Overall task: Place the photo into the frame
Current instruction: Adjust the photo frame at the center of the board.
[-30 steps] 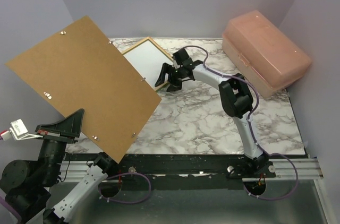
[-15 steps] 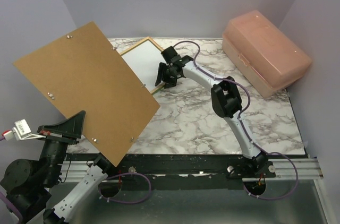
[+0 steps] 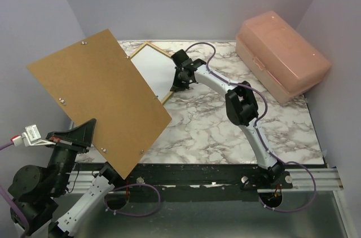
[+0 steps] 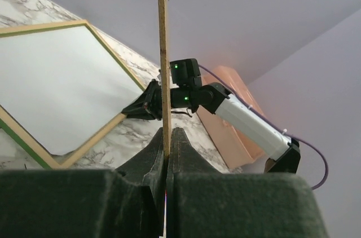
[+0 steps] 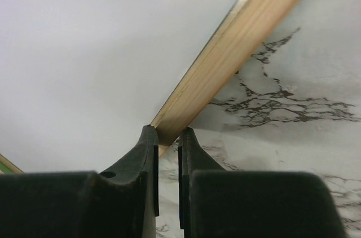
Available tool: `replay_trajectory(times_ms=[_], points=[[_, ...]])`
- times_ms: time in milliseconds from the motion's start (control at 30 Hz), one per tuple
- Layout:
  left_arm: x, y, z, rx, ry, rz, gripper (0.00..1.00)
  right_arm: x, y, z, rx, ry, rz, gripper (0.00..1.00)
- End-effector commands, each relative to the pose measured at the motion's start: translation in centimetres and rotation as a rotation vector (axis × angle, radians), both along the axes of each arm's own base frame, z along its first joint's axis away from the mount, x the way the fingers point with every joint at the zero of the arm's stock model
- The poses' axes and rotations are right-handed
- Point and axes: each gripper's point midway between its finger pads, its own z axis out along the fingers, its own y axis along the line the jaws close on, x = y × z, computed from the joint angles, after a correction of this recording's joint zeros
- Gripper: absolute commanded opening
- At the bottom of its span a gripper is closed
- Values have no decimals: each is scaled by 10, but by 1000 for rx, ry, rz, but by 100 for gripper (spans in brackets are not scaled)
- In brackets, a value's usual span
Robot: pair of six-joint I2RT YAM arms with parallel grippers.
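No text, label, brand or number is legible on anything.

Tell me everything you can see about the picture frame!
The frame is a thin rectangle lying back-up on the marble table, toward the back, just left of centre. Its rails look like pale wood, with green showing along one edge. A white sheet fills its middle. The right end effector pinches one rail, and the raised brown board hides part of it from above.
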Motion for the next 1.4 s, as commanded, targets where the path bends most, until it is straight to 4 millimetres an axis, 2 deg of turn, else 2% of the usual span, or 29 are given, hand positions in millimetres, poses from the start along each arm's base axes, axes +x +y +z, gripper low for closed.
replay_trajectory(times_ms=[0,200,367,567,800,933,1067,1167,1267,1300,1367], points=[[2,-21,12,-29,-37,-93,0,-46,-107,-91,-422,193,53,9],[7,-41,1,-7,-3,-168,0,-54,-153,-85,-456,216,19,1],[10,-56,-7,10,24,-224,0,-56,-187,-75,-469,222,-15,1],[15,-69,-25,35,77,-269,0,-65,-232,-66,-563,221,-23,1],[18,-74,-34,48,105,-284,0,-69,-283,-60,-693,222,31,1],[18,-76,-34,52,110,-288,0,-61,-304,-52,-731,194,4,2],[19,-77,-36,59,118,-292,0,-44,-314,-33,-752,126,-72,5],[20,-78,-38,64,127,-294,0,-32,-310,-14,-730,76,-104,34],[21,-81,-42,74,141,-302,0,-30,-294,4,-626,37,-95,62],[22,-82,-43,76,146,-305,0,-32,-287,9,-583,32,-85,69],[24,-84,-46,82,160,-309,0,-39,-274,18,-500,28,-56,74]])
